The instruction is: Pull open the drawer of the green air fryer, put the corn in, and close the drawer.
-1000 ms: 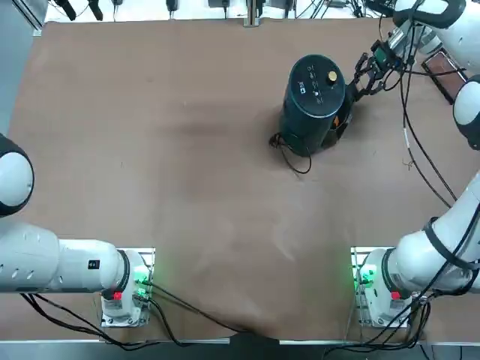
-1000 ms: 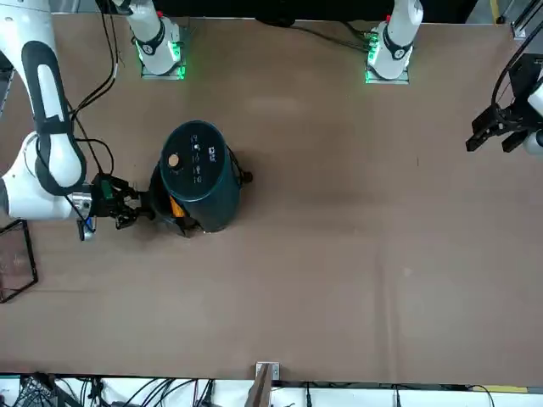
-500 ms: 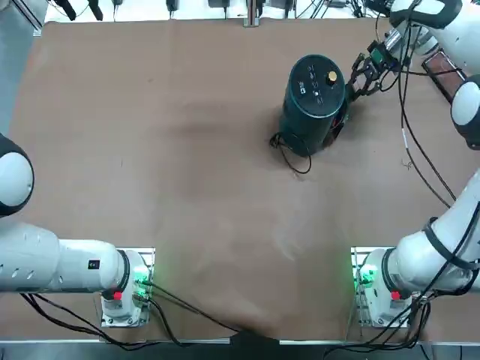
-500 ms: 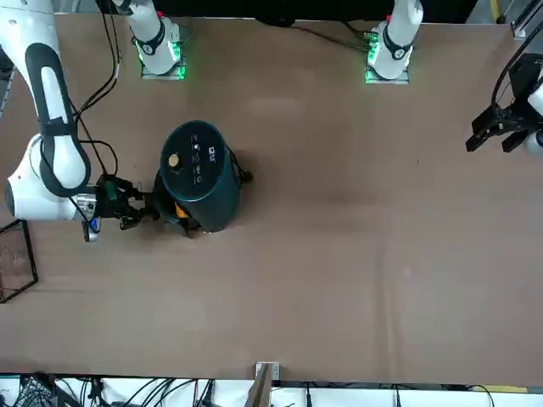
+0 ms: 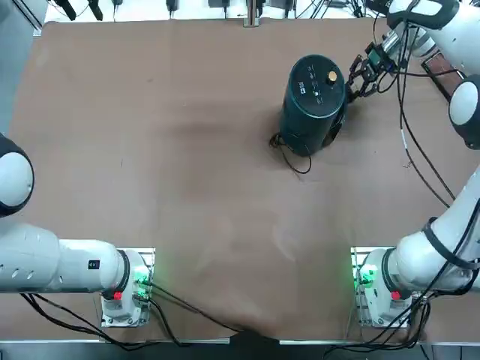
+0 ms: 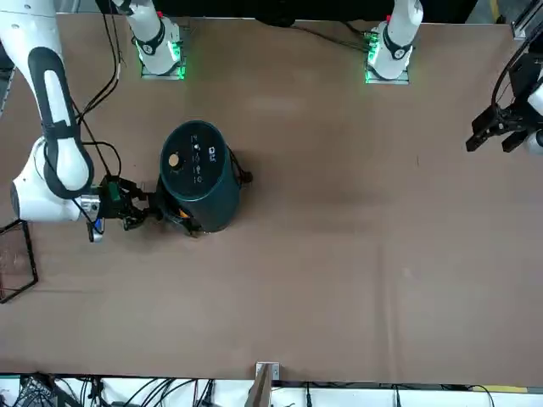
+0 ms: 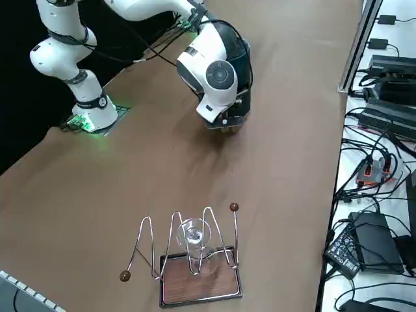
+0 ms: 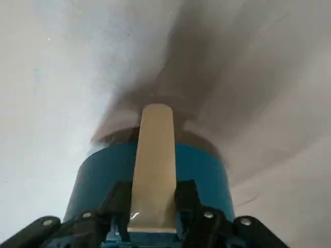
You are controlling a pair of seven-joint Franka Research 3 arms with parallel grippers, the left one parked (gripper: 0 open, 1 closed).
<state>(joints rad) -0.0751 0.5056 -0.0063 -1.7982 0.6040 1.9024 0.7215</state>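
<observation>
While the right hand presses against the side of the tall, dark green-black cylindrical air fryer, the closing step looks nearly finished. Its two fingers sit narrowly on either side of the pale, flat, round-ended handle of the dark drawer, apparently gripping it, and the drawer appears pushed almost flush into the body. No corn shows in any view; it is presumably inside, though only a faint orange trace marks the seam in the front view. Next, I judge, comes a last short push, then letting go and backing straight off. The fryer's top is flat and smooth, with white markings and a small gold knob; a thin black cord curls on the matte brown table.
</observation>
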